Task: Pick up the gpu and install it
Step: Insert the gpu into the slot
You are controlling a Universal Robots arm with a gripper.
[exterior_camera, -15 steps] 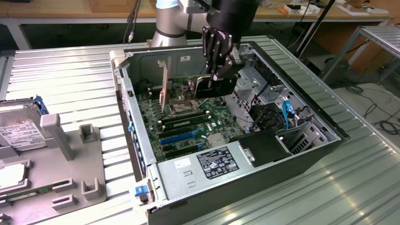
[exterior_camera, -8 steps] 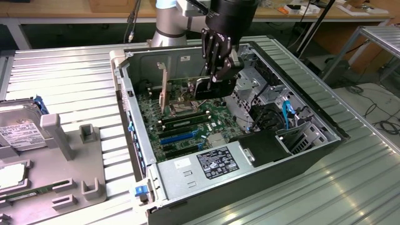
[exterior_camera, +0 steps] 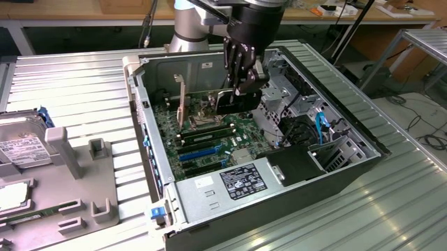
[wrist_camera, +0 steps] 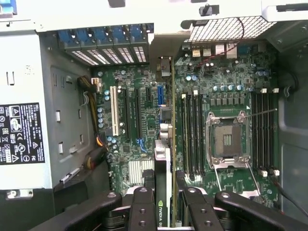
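Note:
The gpu [exterior_camera: 225, 102] stands on its long edge inside the open computer case [exterior_camera: 150, 130], low over the green motherboard [exterior_camera: 209, 133], with its silver bracket [exterior_camera: 181, 99] towards the case's rear wall. My gripper [exterior_camera: 241, 86] reaches down from above and is shut on the card's top edge. In the wrist view the gpu [wrist_camera: 165, 144] shows edge-on as a thin strip running between the black fingers [wrist_camera: 143, 209] towards the rear slot openings. I cannot tell whether the card's lower edge sits in a slot.
A power supply [exterior_camera: 237, 182] with a black label fills the case's near end. The bare CPU socket [wrist_camera: 226, 139] and the RAM slots [wrist_camera: 192, 134] lie beside the card. On the exterior view's left, a grey fixture [exterior_camera: 84, 178] holds a hard drive [exterior_camera: 21, 149] and a RAM stick [exterior_camera: 31, 214].

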